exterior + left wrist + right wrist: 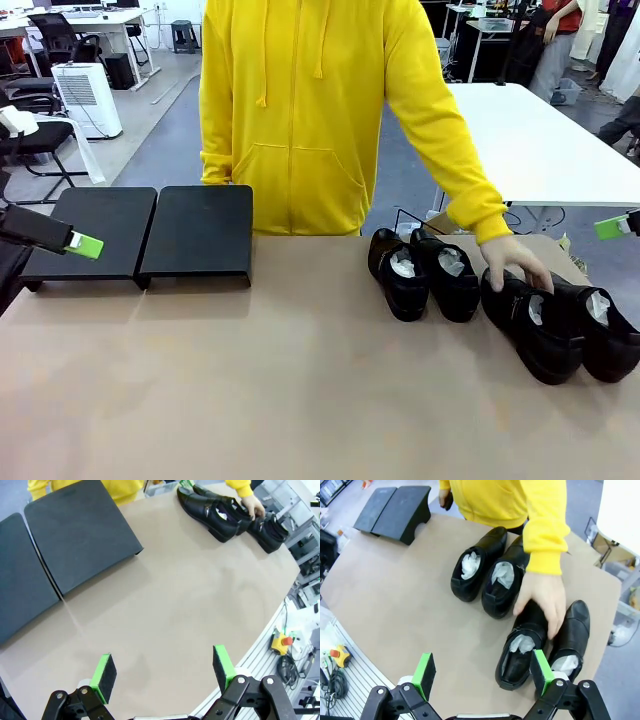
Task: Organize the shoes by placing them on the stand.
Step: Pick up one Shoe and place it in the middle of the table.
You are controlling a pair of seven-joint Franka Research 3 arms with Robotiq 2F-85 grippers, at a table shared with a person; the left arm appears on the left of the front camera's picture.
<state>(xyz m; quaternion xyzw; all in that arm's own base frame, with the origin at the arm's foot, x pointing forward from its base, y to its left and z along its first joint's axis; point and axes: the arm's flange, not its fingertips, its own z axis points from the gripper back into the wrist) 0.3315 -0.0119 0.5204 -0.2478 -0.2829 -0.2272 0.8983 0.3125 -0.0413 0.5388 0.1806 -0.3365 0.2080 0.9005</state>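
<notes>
Four glossy black shoes stuffed with white paper lie in two pairs at the table's right: one pair [400,272] [448,272] nearer the middle, the other [530,320] [605,335] toward the right edge. A person's hand [515,262] in a yellow sleeve rests on the third shoe [520,650], beside the fourth [570,635]. The black two-panel stand [150,235] sits bare at the far left. My left gripper [85,245] hovers open by the stand's left panel, high over the bare table [162,672]. My right gripper [482,672] hangs open above the shoes, off the right edge [612,228].
The person in a yellow hoodie [300,110] stands at the far side, between stand and shoes. A red emergency button [282,641] sits off the table's near edge. Bare tabletop [300,380] spreads between the stand and the shoes. A white table [530,140] stands behind.
</notes>
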